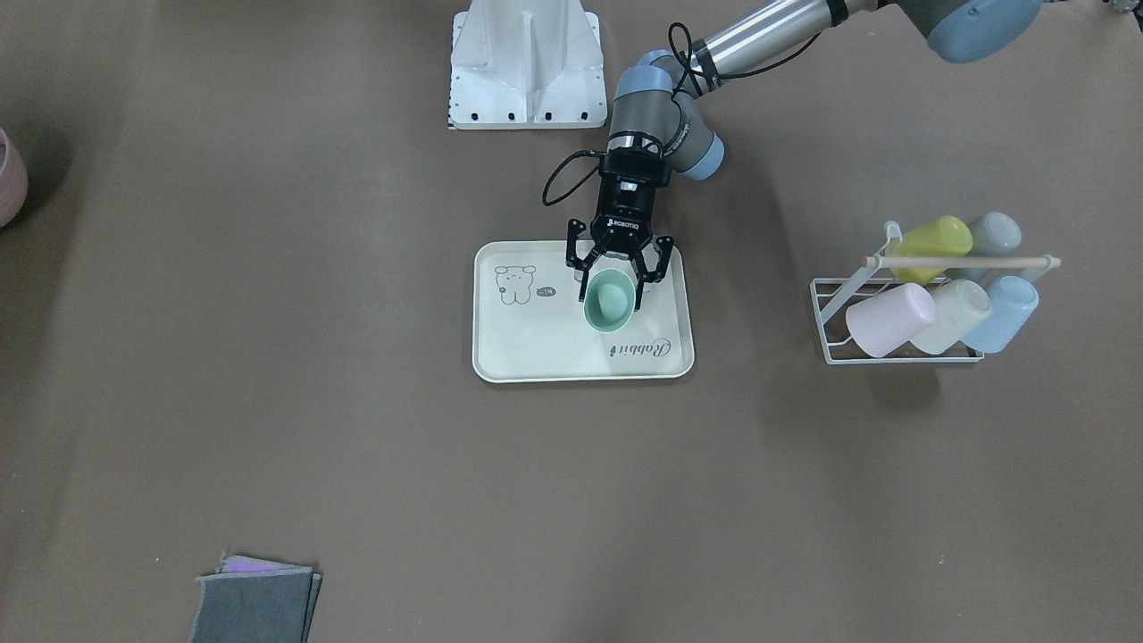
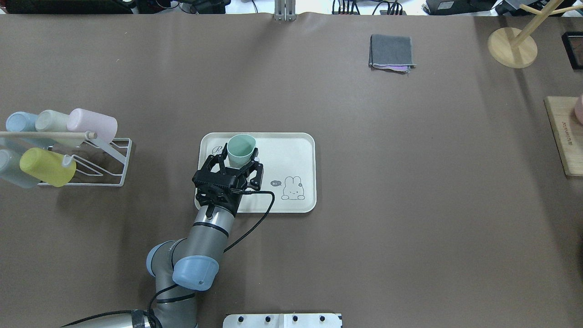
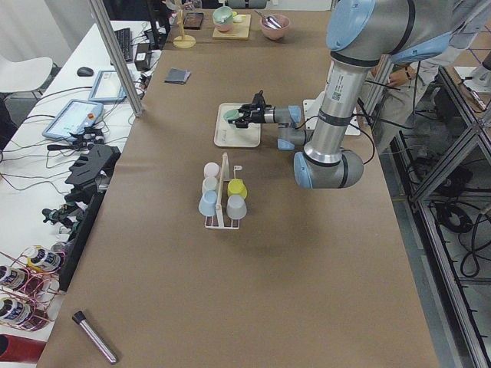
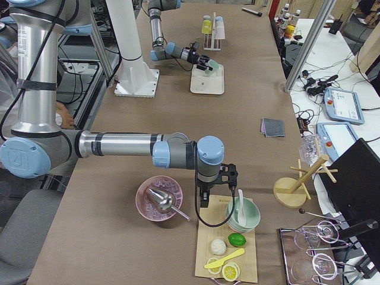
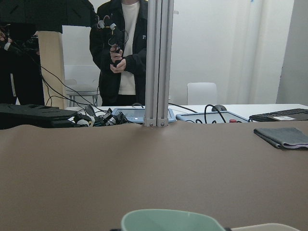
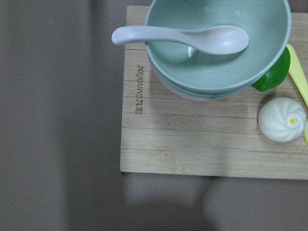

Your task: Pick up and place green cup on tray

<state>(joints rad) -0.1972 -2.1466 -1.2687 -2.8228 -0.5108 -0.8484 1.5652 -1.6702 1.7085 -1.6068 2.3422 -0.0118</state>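
Observation:
The green cup (image 1: 610,302) is mint green and sits mouth-up over the cream tray (image 1: 536,344), on the side with the "Rabbit" script. My left gripper (image 1: 614,284) reaches in level from the robot's side, its fingers (image 1: 586,279) opening on both sides of the cup. I cannot tell whether the cup's base touches the tray. The overhead view shows the cup (image 2: 240,149), the tray (image 2: 291,152) and the left gripper (image 2: 238,160). The cup's rim (image 5: 168,220) shows at the bottom of the left wrist view. My right gripper (image 4: 203,202) hangs far away over a wooden board (image 6: 192,144); it is open.
A white wire rack (image 1: 902,357) with several cups, among them a yellow-green one (image 1: 933,246), stands on my left. A folded grey cloth (image 2: 391,51) lies at the far side. The board holds a green bowl with a spoon (image 6: 216,43), beside a pink bowl (image 4: 157,199).

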